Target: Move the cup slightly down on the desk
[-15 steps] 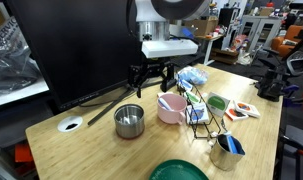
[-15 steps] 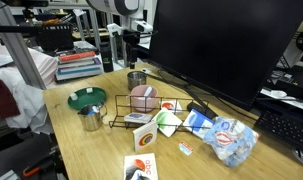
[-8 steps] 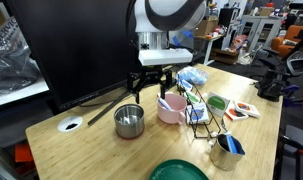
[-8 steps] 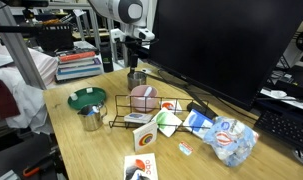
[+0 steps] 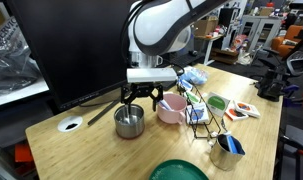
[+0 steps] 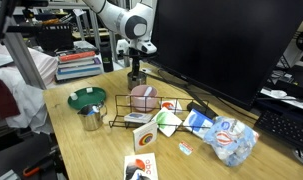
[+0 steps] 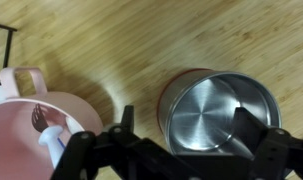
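The cup (image 5: 129, 122) is a wide, short, shiny silver metal cup standing upright on the light wood desk (image 5: 91, 140). It also shows in an exterior view (image 6: 136, 79) and fills the right of the wrist view (image 7: 213, 110). My gripper (image 5: 136, 100) hangs open just above the cup, its fingers spread to either side of the rim (image 7: 191, 125). It touches nothing. In an exterior view the gripper (image 6: 137, 70) hides part of the cup.
A pink cup with a utensil (image 5: 171, 108) stands right beside the silver cup (image 7: 36, 125). A black wire rack (image 5: 199, 115), a green bowl (image 6: 88, 99), a small steel cup with blue items (image 5: 228, 150), a large monitor (image 5: 66, 45) and a white grommet (image 5: 70, 125) are around.
My gripper has come down to just over the silver cup. The cup has not moved.
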Controlling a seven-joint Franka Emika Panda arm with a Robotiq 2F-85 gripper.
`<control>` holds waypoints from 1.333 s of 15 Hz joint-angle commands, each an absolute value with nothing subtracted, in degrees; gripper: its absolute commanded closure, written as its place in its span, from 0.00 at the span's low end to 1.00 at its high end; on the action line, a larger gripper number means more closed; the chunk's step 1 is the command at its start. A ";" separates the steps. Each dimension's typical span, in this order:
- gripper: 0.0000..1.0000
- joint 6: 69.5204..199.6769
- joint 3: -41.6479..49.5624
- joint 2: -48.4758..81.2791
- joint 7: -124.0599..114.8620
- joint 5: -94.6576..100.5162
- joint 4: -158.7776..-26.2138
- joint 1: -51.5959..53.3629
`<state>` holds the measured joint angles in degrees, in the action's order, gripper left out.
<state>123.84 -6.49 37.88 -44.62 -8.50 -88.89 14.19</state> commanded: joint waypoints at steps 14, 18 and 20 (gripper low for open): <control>0.22 125.32 -4.10 42.10 -50.01 -9.48 -87.47 15.22; 0.45 125.42 -4.23 42.16 -49.98 -9.67 -87.49 15.21; 0.59 125.37 -4.23 42.13 -49.96 -9.65 -87.51 15.23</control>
